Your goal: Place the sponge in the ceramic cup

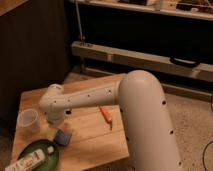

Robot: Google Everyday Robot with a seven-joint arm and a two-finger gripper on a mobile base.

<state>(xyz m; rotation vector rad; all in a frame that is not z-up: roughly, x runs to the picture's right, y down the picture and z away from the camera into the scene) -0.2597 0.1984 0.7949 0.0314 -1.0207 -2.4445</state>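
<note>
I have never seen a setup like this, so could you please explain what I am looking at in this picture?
The big white tube is a robot's single arm, reaching across a wooden table. This is one picture from one camera looking down past the arm; where it is mounted I cannot tell. The gripper, its two-finger hand, hangs at the arm's far end, close to the ceramic cup and the sponge; it is open and holds nothing. The blue sponge lies flat on the table. Also there: a green plate with a white bottle on it, and a small orange object.
</note>
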